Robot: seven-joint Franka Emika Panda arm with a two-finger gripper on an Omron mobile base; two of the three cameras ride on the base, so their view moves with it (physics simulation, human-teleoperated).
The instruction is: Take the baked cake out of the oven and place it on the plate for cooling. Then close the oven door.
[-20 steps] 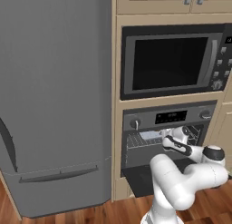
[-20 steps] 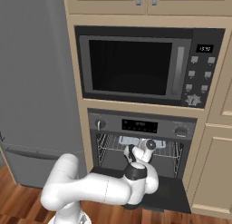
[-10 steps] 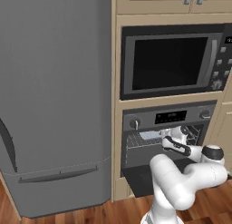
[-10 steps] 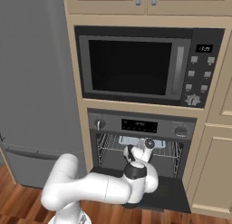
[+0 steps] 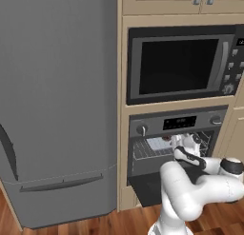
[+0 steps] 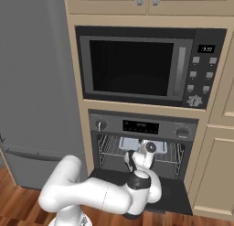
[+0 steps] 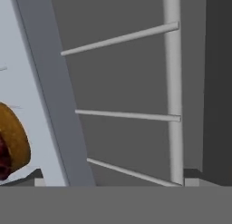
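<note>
The oven (image 5: 178, 123) (image 6: 141, 126) stands with its oven door (image 5: 145, 191) (image 6: 176, 195) folded down flat. My gripper (image 5: 188, 144) (image 6: 150, 148) reaches into the cavity over a wire rack (image 7: 127, 114). In the hand view my gripper (image 7: 113, 177) is open, its two dark tips far apart with nothing held between them. The baked cake (image 7: 11, 143), golden-brown with a dark red side, lies on a pale grey tray (image 7: 27, 64) (image 5: 157, 143) at the picture's left edge, outside the fingers and apart from them. The plate is out of view.
A microwave (image 5: 181, 65) (image 6: 137, 67) sits in the cabinet above the oven. A tall grey fridge (image 5: 57, 110) stands to the left. The open door juts out low over the wooden floor (image 5: 95, 227), right in front of my arm.
</note>
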